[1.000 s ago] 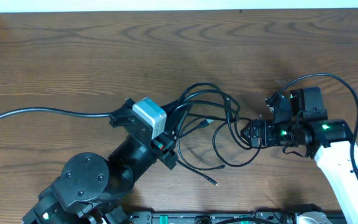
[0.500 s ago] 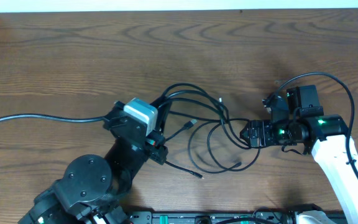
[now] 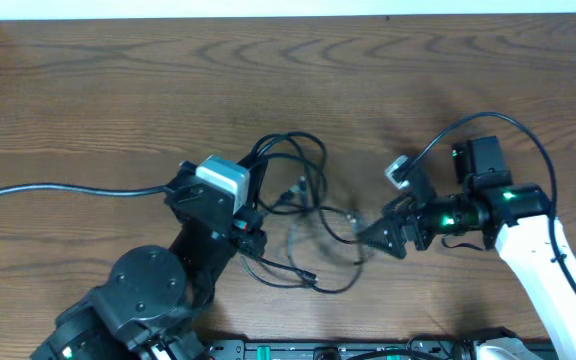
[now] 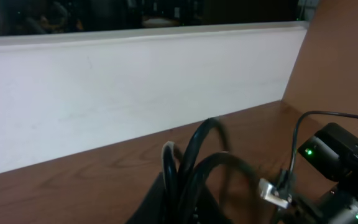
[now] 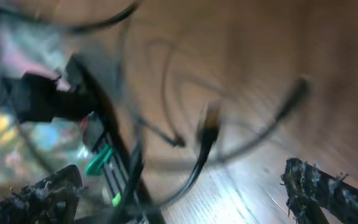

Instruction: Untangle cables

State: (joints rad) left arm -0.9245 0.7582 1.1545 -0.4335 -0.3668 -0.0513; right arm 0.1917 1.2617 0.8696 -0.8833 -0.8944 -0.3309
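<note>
Starting with the thin, glossy black cables (image 3: pixel 298 190): hanging in loose, crossing loops above the brown wooden table (image 3: pixel 118 80), near its middle, between the two arms. Clamped on the left by the black left gripper (image 3: pixel 256 222), shut tight on several strands at once; from the left wrist, seen rising as a bunch straight out of that grip. Flanked on the right by the black right gripper (image 3: pixel 376 236), spread wide and holding nothing, with strands and a pale-tipped plug (image 5: pixel 210 118) just ahead of its fingers (image 5: pixel 48 193). Too blurred there to pick out any strand between them.

Likely to go wrong: closing the right side on two strands instead of one, then pulling against a left grip pinning the whole bunch, and so cinching the crossings into a tighter knot. Could also snag a plug end in a loop and drag the entire bunch along. Might equally close on nothing, given such thin cord.

As for heading: stretched mainly left to right, from the left grip toward the right one, sloping slightly toward the robot. No single clear long axis, being looped about as far across as along. One free plug end (image 3: pixel 314 284) at the near edge, pointing right and toward the robot.
</note>
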